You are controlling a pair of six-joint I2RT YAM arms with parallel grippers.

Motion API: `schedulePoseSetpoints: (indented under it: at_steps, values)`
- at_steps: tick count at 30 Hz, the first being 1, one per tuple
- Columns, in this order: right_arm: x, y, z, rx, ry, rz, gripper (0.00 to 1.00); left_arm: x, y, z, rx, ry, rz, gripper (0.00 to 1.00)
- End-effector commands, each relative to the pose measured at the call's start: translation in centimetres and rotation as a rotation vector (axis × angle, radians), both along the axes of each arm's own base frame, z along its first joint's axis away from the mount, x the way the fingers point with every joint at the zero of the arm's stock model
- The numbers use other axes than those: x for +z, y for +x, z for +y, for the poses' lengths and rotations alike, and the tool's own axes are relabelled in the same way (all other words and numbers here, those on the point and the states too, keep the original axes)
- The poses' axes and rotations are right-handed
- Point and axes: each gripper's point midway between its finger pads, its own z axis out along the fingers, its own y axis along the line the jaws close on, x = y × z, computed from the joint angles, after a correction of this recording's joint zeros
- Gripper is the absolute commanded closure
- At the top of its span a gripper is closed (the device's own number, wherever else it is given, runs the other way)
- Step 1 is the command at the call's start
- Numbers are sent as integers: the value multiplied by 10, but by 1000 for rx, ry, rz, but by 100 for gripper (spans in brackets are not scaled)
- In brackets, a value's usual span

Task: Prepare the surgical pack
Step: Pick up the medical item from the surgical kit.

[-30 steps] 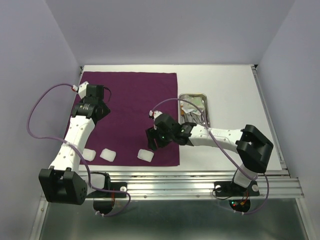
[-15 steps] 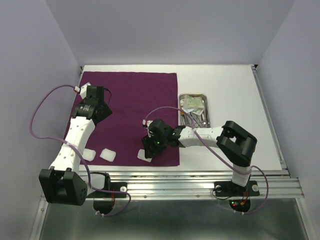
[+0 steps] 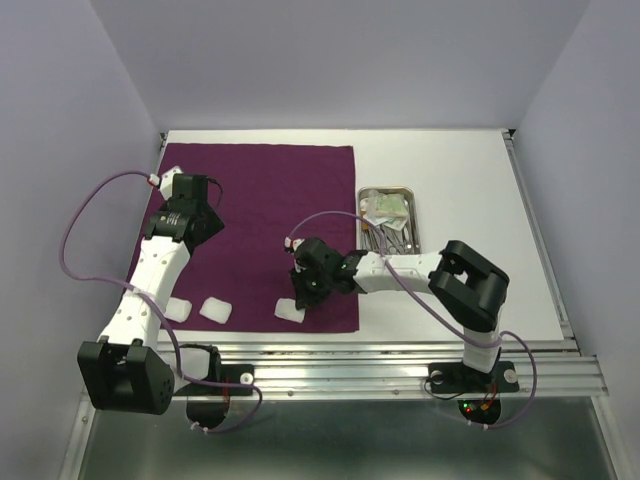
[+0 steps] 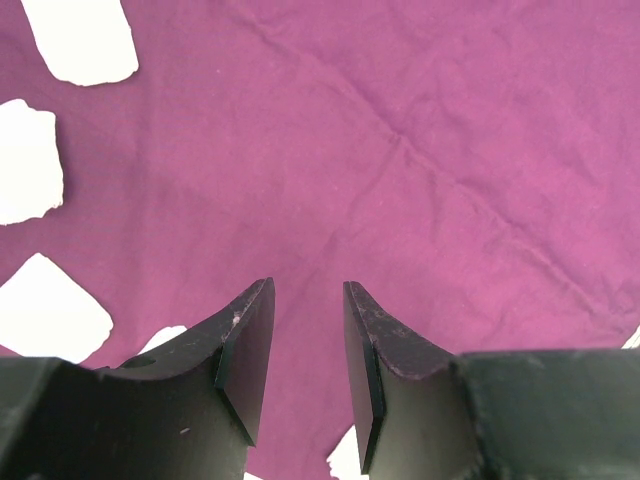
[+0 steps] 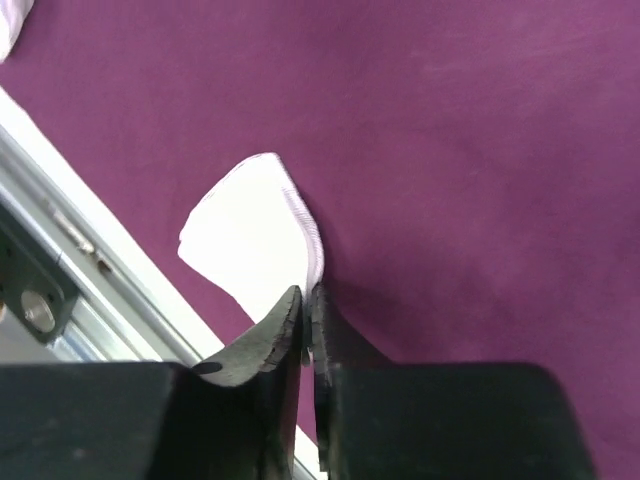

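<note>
The purple drape (image 3: 260, 200) lies flat on the table's left half. Three white gauze pads rest along its near edge (image 3: 177, 309), (image 3: 215, 310), (image 3: 291, 311). My right gripper (image 3: 301, 297) is shut on the edge of the rightmost gauze pad (image 5: 245, 235), its tips (image 5: 308, 295) pinching the pad's rim just above the drape (image 5: 450, 130). My left gripper (image 3: 203, 222) hovers open over the drape (image 4: 420, 130), with nothing between its fingertips (image 4: 308, 290). White gauze pads (image 4: 80, 38) show at the left of that view. The steel tray (image 3: 388, 187) holds instruments and packets.
The tray sits on the white table (image 3: 470, 180) right of the drape. A metal rail (image 3: 400, 352) runs along the table's near edge, close to the held pad (image 5: 50, 250). Grey walls enclose the table on three sides.
My right gripper moved left and down to the rightmost gauze pad and closed on its edge. The left arm has stayed put.
</note>
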Motion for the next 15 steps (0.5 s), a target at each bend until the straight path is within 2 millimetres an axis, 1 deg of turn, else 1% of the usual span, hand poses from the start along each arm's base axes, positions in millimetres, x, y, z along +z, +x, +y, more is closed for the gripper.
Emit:
schedulePoseSetpoints:
  at_steps: [1,2,4,5,7,8,11,12,13,14,15]
  values:
    - [40,22,11,-78,49,-103,95,4,1,6,2,36,-29,55]
    - [44,22,12,-85,58,-103,95,4,1,6,1,37,-28,55]
    - [55,32,10,-133,59,-146,98,3,2,7,2,38,-28,55]
    - [56,35,9,-148,55,-157,98,2,1,7,1,37,-25,55]
    - [63,49,5,-197,51,-196,99,1,2,6,-4,38,-29,55]
    - [65,63,-1,-240,51,-200,99,0,2,6,-5,40,-31,55]
    - [74,81,-5,-292,72,-204,99,-2,1,8,-1,47,-26,55]
    - [76,93,-11,-328,69,-210,99,-2,1,9,0,50,-23,55]
    - [81,101,-11,-346,83,-216,99,-2,1,9,0,50,-25,55]
    - [84,113,-16,-396,91,-209,99,-2,1,9,-1,51,-23,55]
    - [87,122,-18,-427,105,-206,99,-1,1,9,0,52,-24,55]
